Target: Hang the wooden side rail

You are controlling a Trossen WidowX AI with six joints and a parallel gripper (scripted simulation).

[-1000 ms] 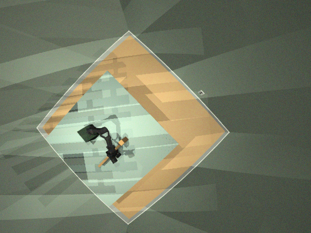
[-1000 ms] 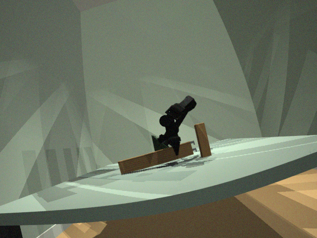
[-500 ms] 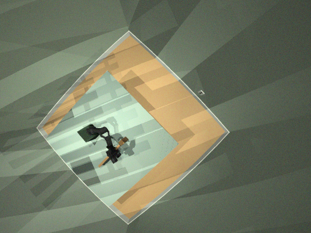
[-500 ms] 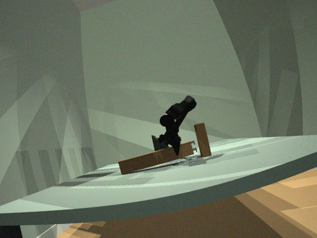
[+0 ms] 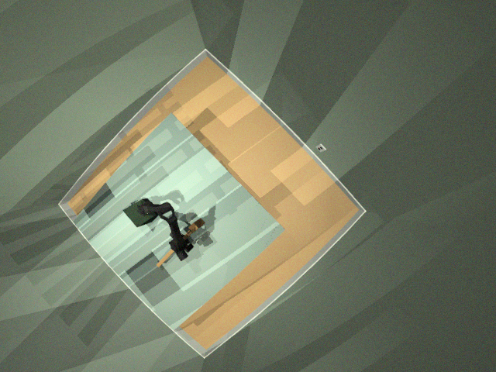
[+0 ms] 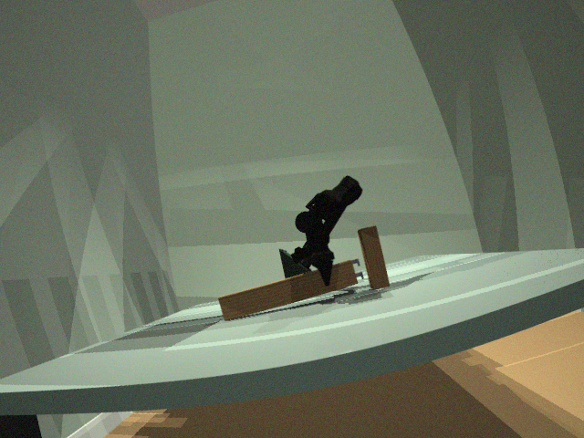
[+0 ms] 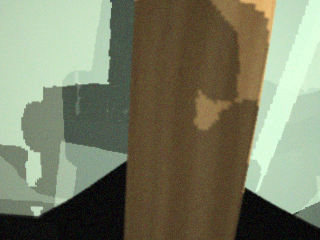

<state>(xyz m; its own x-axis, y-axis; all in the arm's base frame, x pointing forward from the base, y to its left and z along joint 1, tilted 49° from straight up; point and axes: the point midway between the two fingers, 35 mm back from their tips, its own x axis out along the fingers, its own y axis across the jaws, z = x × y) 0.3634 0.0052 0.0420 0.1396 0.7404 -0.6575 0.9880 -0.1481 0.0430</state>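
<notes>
The long wooden rail stands on its narrow edge. Its far end appears to rest on the table; its hooked end seems slightly raised. My gripper is shut on the rail near its hooked end, with one finger on each side. Two small steel hooks, the upper hook and the lower hook, stick out toward the post. The wooden headboard post stands upright just beyond them, with a gap between hooks and post in the exterior view. The slot and pins are hidden.
The dark green base plate lies behind the rail. The black arm reaches over from it to the rail. The pale green table carries everything, with patchy shadows around the rail and post.
</notes>
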